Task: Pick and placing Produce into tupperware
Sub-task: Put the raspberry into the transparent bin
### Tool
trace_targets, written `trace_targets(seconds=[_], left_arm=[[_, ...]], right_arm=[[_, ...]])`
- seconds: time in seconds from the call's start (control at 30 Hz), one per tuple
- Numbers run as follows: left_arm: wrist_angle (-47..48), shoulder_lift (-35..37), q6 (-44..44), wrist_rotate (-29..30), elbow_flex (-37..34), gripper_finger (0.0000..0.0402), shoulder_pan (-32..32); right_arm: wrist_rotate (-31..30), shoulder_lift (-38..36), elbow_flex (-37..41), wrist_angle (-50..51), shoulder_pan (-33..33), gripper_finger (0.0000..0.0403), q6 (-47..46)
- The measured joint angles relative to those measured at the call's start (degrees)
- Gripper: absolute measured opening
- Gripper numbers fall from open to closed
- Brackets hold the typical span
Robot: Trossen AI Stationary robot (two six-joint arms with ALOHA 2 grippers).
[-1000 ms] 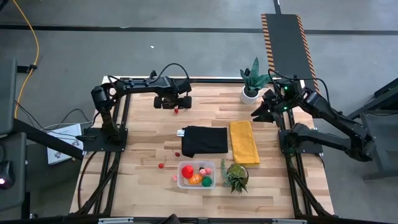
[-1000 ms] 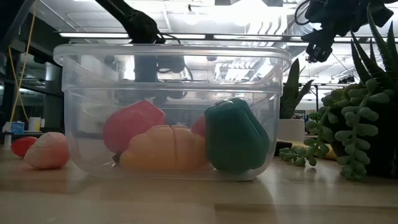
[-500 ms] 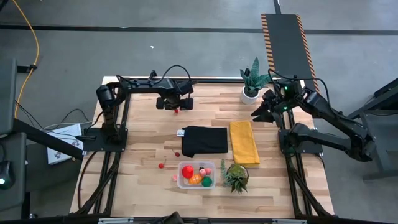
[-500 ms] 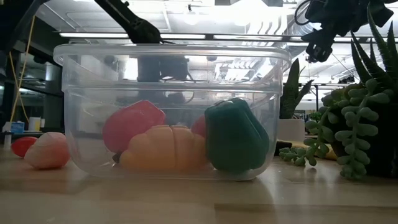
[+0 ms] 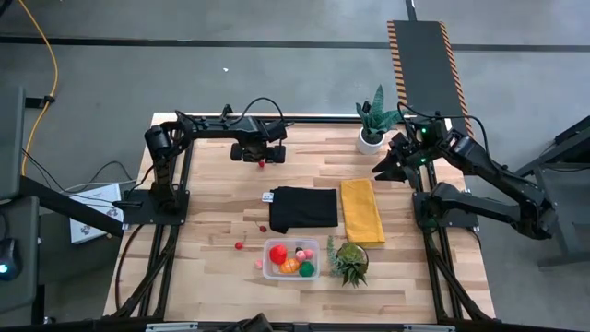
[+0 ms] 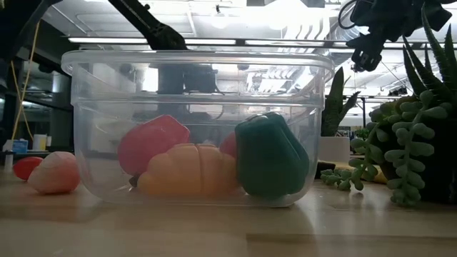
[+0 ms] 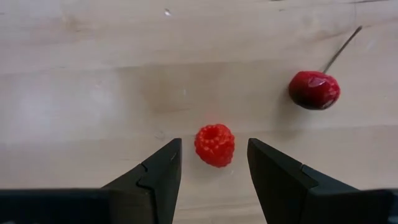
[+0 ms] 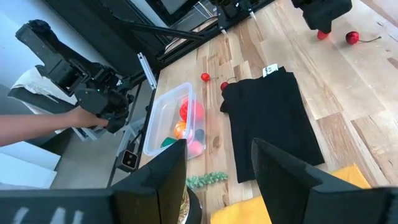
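Your left gripper (image 7: 211, 163) hangs with fingers parted either side of a small bumpy red raspberry (image 7: 214, 144) on the wooden table (image 7: 93, 93), not touching it; a glossy red stemmed cherry (image 7: 314, 89) lies near. Your right gripper (image 8: 217, 165) waits open and empty by the table's far right edge. The small clear plastic tub (image 5: 291, 259) sits near the front edge holding red, orange and green toy produce (image 6: 207, 160).

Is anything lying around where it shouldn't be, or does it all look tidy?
A few small fruits are loose on the table, outside the clear tub: a raspberry between the left gripper's open fingers, a cherry beside it, and small red pieces near the black cloth. Nothing looks spilled or broken.
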State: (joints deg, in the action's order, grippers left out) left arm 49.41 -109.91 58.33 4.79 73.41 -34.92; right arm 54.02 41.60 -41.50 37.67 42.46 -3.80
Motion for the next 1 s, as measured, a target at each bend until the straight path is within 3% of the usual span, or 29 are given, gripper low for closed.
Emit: trace_targets(seconds=[1.0], left_arm=[[-0.1,-1.9,-2.8,-2.6,0.0,0.0172,-0.4]], right_arm=[[-0.5,0.0,0.0,-0.2,0.0,0.0171,0.0]])
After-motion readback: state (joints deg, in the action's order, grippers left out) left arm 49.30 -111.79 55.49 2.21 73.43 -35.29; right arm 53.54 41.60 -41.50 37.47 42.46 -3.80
